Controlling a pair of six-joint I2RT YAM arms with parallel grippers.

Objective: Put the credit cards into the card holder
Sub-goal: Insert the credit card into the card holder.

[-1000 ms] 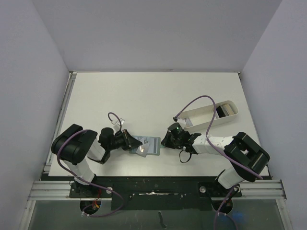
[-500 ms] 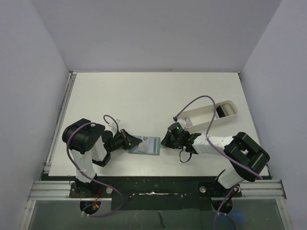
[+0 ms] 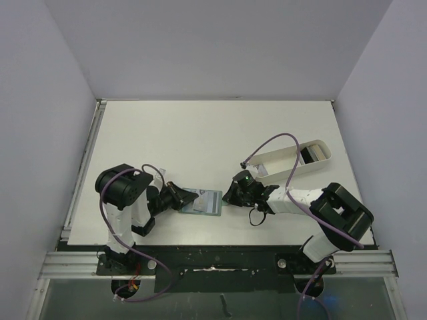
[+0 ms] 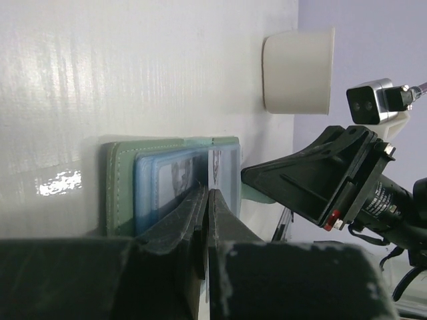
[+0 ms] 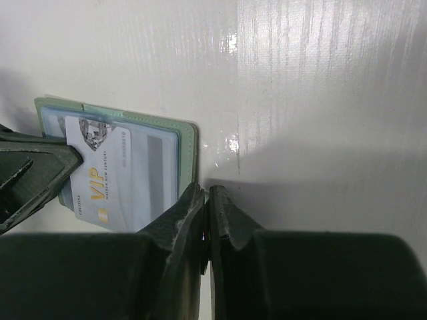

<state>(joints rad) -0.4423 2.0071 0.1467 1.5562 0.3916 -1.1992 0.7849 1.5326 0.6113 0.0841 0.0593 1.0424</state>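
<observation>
Table [image 3: 200, 133]: tray [image 3: 280, 160] right of centre, more cards [image 3: 308, 155] at its far end. Open holder [image 3: 212, 202] lies lower centre. At its right edge the right gripper [image 5: 203, 193], closed on the green tab, seems to pin it. The left gripper [image 4: 205, 193] pinches a pale card [image 5: 107, 173], askew over the blue slots. Step looks like insertion. Next: square the card, slide it home.
</observation>
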